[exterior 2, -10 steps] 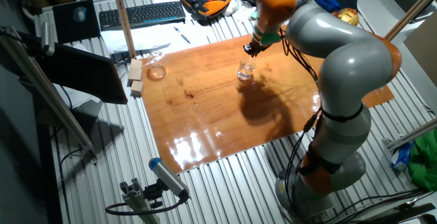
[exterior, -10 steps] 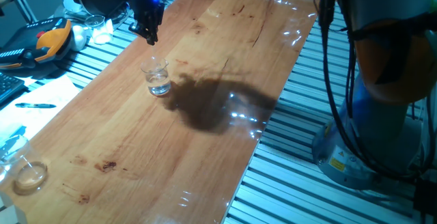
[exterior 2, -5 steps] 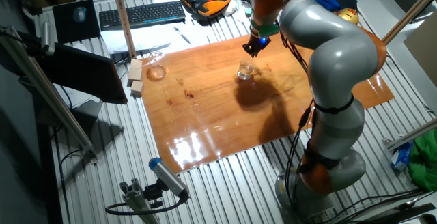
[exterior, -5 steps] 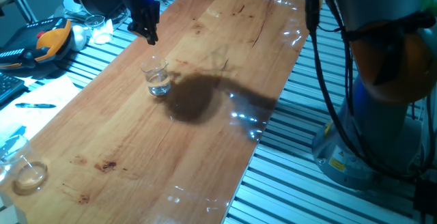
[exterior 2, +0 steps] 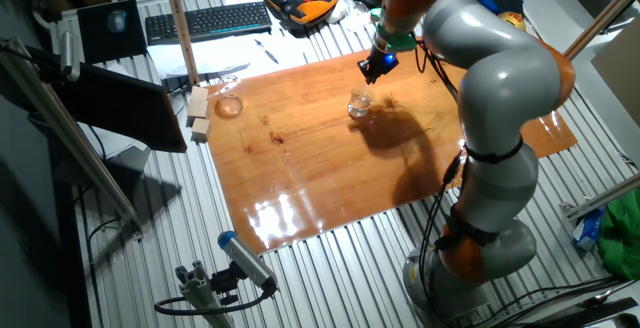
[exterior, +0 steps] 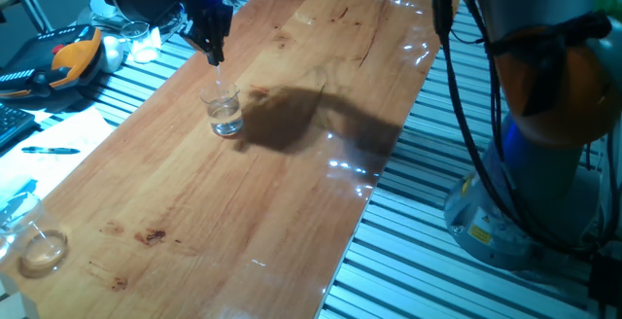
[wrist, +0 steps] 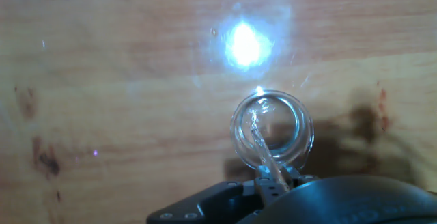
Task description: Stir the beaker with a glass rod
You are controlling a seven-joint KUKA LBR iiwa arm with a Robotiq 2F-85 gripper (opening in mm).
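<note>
While the black two-finger gripper [exterior: 214,54] is hanging just above the small clear glass beaker [exterior: 224,112], it's pinching the thin transparent glass rod [wrist: 263,152] between closed fingers, with basically no gap showing. You can really only make the rod out in the hand view, where it's running from the fingers down into the beaker's round mouth, with its tip sitting inside the rim toward the upper left of the opening. From the fixed cameras the rod is too thin to see properly, just a faint glint under the fingertips.

The beaker is standing upright on the long varnished wooden board [exterior: 292,193], toward the far left part of it in the one fixed view, with a little clear liquid sitting in the bottom. In the other fixed view the beaker [exterior 2: 359,105] is sitting just below and left of the gripper [exterior 2: 377,66], which is glowing with a small blue light. The arm's dark shadow is falling on the board right beside the beaker.

Another clear glass beaker [exterior: 42,249] is sitting well apart near the board's near-left corner. Off the board on the far left, an orange and black handheld controller [exterior: 60,58] is lying on the ribbed metal table [exterior: 457,280].
</note>
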